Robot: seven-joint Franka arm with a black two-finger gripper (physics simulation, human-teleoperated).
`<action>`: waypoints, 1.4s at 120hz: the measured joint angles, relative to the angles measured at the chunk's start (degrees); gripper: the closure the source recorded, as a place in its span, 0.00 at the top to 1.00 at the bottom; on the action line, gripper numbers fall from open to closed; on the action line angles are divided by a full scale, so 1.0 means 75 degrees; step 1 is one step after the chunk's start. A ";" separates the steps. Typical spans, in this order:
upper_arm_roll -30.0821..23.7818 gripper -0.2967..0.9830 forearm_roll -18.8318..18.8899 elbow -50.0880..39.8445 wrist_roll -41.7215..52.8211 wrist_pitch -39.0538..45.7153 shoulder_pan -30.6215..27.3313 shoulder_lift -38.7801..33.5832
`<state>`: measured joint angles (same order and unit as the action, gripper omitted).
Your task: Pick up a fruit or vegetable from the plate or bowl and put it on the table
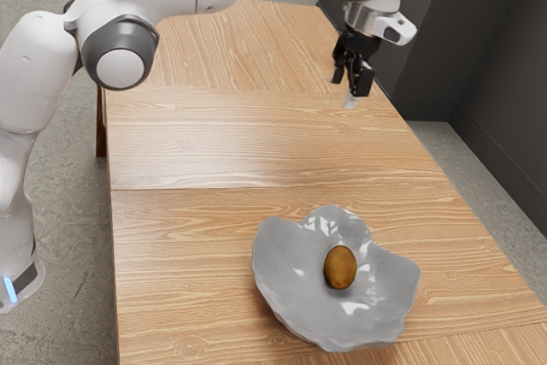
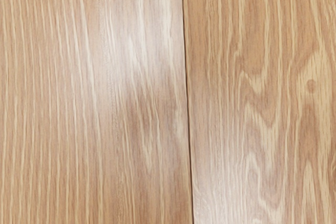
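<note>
On the wooden desk, a gray bowl is holding a brown fruit or vegetable; the spread claw is hovering well apart.

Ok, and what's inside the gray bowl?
The gray wavy-rimmed bowl holds one brown, egg-shaped fruit or vegetable, with glossy bare bowl around it. The spot directly beneath that piece is covered, so I can't tell what is there.
</note>
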<state>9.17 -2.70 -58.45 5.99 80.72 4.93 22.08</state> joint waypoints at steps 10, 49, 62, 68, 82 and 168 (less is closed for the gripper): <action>-0.0012 0.77 -0.0002 -0.0001 0.0090 0.0072 -0.0003 -0.0012; -0.0160 0.77 -0.0461 0.0008 0.0546 0.0279 -0.0173 -0.0005; -0.1037 0.77 -0.0070 0.0040 0.0949 0.0388 0.0133 -0.0033; -0.1255 0.77 0.0012 0.0038 0.1208 0.0405 0.0158 -0.0040; -0.1421 0.77 0.0128 0.0031 0.1837 0.0357 0.0163 -0.0044; -0.4477 0.77 0.1213 -0.2672 0.6094 0.1160 0.0210 -0.0958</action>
<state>-24.41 6.40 -78.49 51.70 89.42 6.51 14.89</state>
